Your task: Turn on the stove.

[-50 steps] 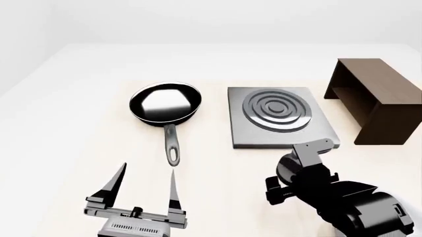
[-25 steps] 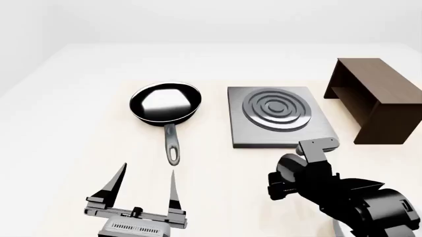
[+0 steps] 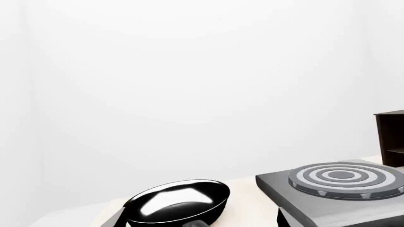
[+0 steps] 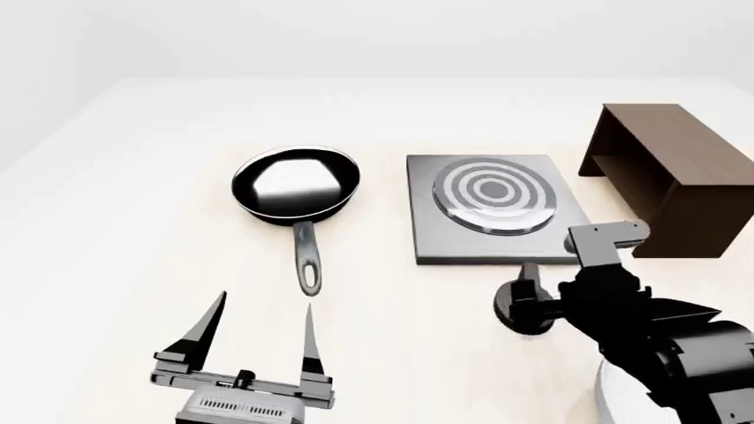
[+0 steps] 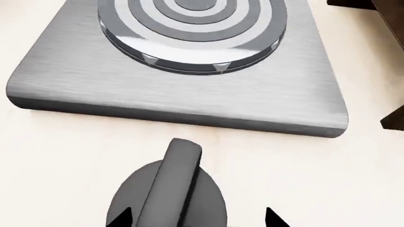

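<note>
No brand, label or writing can be read on anything. In the head view the stove (image 4: 495,210) lies flat on the tabletop (image 4: 141,221), with the pan (image 4: 296,187) at its 9 o'clock and the brown box (image 4: 672,177) at its 3 o'clock. The knob (image 4: 527,305) sits on the tabletop at the stove's 6 o'clock, apart from the slab. The right tool (image 4: 545,300) is at the knob; only the right wrist view shows its two tips flanking the knob (image 5: 167,198), spread, with the ridge between them. The left tool (image 4: 260,340) hangs at 6 o'clock of the pan handle, fingers spread, gripping nothing. The left wrist view shows the pan (image 3: 180,201) and stove (image 3: 334,187) side-on.
</note>
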Controlling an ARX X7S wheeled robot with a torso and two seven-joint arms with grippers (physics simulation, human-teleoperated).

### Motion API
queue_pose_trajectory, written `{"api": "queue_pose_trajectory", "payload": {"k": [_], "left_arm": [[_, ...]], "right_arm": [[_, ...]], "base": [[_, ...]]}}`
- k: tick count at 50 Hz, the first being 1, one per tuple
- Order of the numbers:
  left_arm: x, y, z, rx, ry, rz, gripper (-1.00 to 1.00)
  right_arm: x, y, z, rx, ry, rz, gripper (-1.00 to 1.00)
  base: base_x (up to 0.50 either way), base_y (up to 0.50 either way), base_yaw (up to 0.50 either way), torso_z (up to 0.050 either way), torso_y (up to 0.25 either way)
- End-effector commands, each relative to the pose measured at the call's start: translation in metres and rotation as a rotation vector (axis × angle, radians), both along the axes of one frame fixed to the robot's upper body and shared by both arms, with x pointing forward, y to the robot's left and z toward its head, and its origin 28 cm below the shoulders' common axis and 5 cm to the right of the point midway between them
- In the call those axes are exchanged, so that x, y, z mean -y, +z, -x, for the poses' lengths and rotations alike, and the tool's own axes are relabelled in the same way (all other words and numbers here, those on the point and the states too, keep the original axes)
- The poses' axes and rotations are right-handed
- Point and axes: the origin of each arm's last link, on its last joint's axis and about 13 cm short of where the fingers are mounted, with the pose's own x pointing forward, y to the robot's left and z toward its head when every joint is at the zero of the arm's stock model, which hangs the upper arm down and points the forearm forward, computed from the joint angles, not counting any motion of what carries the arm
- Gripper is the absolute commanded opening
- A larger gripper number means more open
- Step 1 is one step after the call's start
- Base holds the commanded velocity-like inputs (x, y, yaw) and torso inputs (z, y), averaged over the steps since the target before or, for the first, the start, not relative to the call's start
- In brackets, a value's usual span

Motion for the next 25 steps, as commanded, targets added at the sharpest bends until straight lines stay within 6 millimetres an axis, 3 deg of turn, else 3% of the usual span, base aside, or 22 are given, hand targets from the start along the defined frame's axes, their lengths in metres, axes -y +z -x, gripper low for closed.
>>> {"api": "queue_pose_trajectory", "payload": {"k": [1, 15, 25], "left_arm": [[0.000, 0.000, 0.000, 0.000, 0.001, 0.000, 1.00], [0.000, -0.001, -0.001, 0.000, 0.000, 0.000, 1.00], [0.000, 0.000, 0.001, 0.007, 0.002, 0.004, 1.00]], "right_arm": [[0.008, 0.016, -0.005, 0.058, -0.054, 0.053, 1.00], [0.006, 0.041, -0.005, 0.175, -0.061, -0.083, 1.00], [0.004, 0.039, -0.009, 0.357, -0.023, -0.290, 1.00]], "base": [[0.00, 0.00, 0.00, 0.000, 0.000], [0.00, 0.00, 0.00, 0.000, 0.000], [0.00, 0.00, 0.00, 0.000, 0.000]]}}
